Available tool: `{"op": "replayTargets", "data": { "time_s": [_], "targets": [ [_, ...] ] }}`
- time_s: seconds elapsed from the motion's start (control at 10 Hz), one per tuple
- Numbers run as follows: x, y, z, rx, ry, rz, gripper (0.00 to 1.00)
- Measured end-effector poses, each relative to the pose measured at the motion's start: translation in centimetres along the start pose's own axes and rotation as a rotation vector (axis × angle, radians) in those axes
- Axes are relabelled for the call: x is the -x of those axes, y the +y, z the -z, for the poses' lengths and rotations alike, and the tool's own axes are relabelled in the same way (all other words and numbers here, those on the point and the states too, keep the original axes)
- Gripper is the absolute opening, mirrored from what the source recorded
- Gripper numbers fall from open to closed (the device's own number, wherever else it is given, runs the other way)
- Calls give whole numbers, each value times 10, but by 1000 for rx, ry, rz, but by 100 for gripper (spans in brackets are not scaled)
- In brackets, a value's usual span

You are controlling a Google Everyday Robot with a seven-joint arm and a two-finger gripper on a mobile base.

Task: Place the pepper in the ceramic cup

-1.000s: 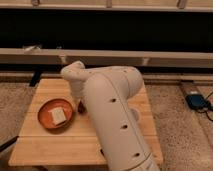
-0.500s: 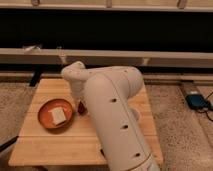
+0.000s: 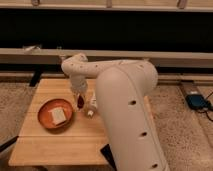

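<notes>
My gripper [image 3: 80,100] points down over the wooden table [image 3: 55,142], just right of the orange-red plate. A small dark red pepper [image 3: 80,103] sits at its tip, and the fingers appear shut on it. The ceramic cup does not show; my big white arm [image 3: 125,110] covers the table's right half. A white tube-like bottle [image 3: 92,106] lies right beside the pepper, to its right.
The orange-red round plate [image 3: 46,120] holds a pale square piece [image 3: 58,116] at the table's left. A grey ledge [image 3: 30,54] runs behind the table. A blue device [image 3: 197,101] with a cable lies on the floor at right.
</notes>
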Motion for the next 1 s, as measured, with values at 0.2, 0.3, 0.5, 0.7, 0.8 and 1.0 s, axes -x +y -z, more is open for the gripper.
{"op": "replayTargets", "data": {
  "time_s": [0.2,0.3,0.5,0.7,0.8,1.0],
  "targets": [
    [-14,-10,35,28,-42,10,0],
    [-28,-23,49,41,-63,7,0],
    [-50,-47,59,55,-84,-17,0],
    [-73,-77,65,56,-100,-65,0],
    [-83,-93,66,52,-104,-96,0],
    [-99,-123,72,36,-119,-163,0]
  ]
}}
